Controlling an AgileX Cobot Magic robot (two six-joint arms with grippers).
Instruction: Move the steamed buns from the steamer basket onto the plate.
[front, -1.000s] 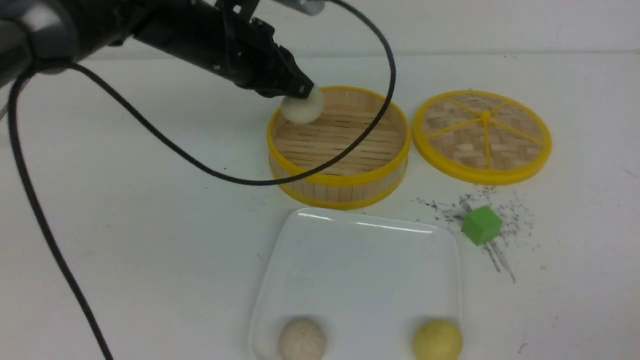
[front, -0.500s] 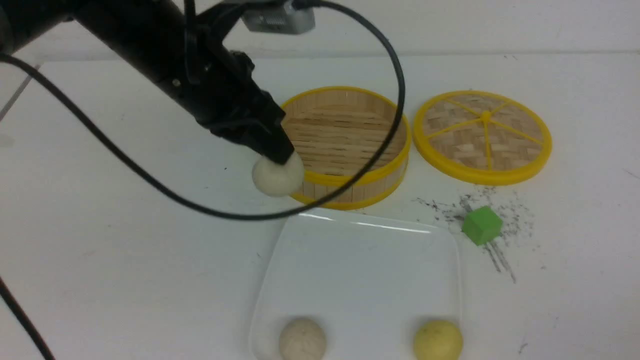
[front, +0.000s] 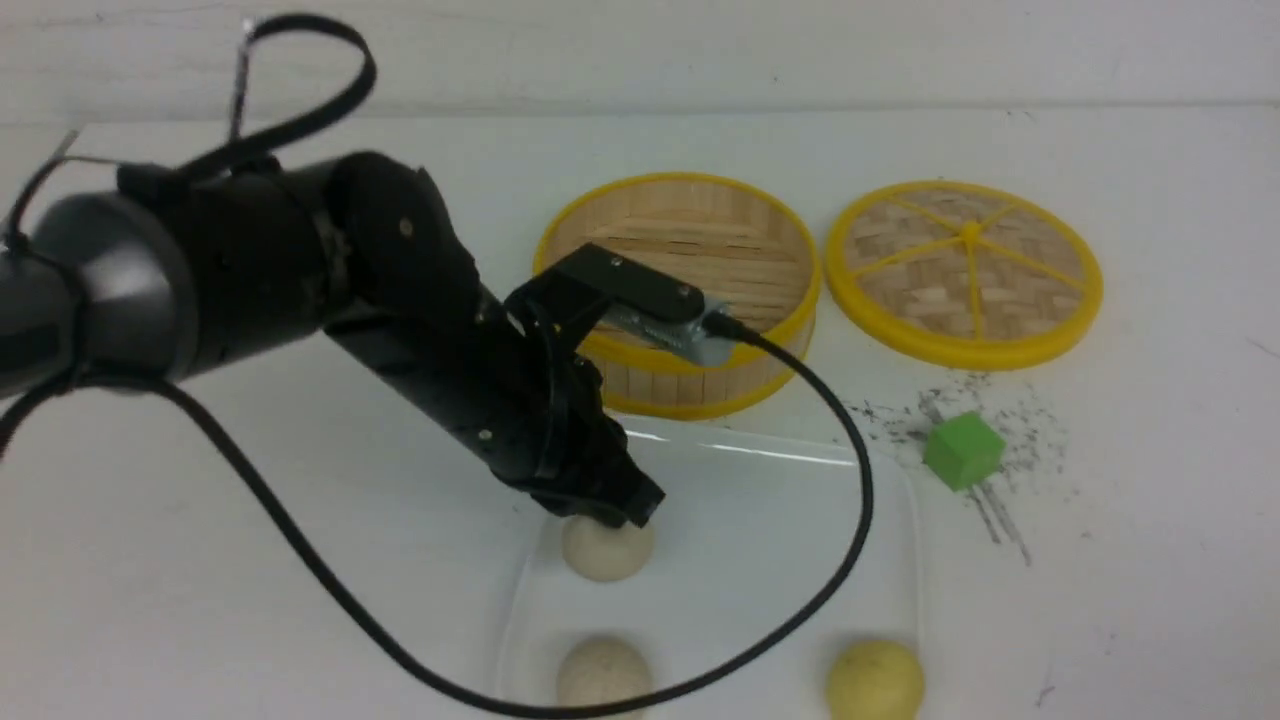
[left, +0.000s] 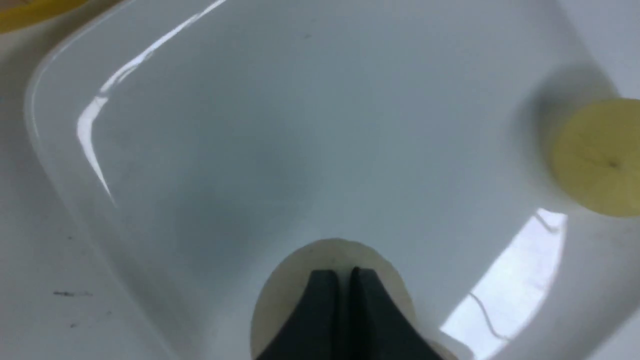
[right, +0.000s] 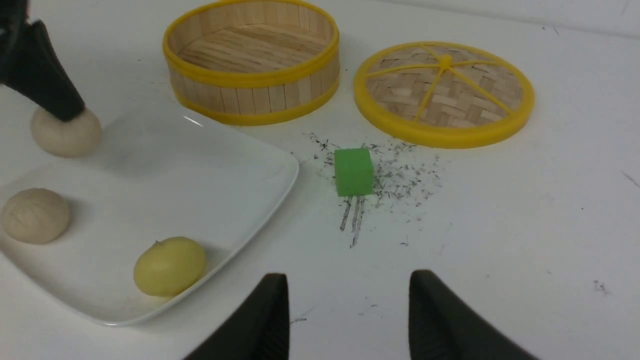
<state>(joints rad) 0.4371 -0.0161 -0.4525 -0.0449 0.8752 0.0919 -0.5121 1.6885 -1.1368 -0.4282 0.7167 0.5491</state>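
My left gripper (front: 612, 517) is shut on the top of an off-white steamed bun (front: 607, 553), low over the far left part of the white plate (front: 780, 540). In the left wrist view the two fingers pinch the bun (left: 285, 295) over the plate (left: 300, 125). A speckled bun (front: 604, 676) and a pale yellow bun (front: 875, 681) lie at the plate's near edge. The steamer basket (front: 720, 385) stands empty behind the plate. My right gripper (right: 348, 280) is open above bare table, right of the plate (right: 200, 170).
The basket's flat woven lid (front: 965, 270) lies to the right of the basket. A green cube (front: 962, 450) sits among dark scuff marks on the table right of the plate. The left arm's black cable (front: 850, 560) loops over the plate.
My left gripper has carried the off-white bun out of the basket, over its near rim, and down to the plate's far left part. The other two buns have not moved.
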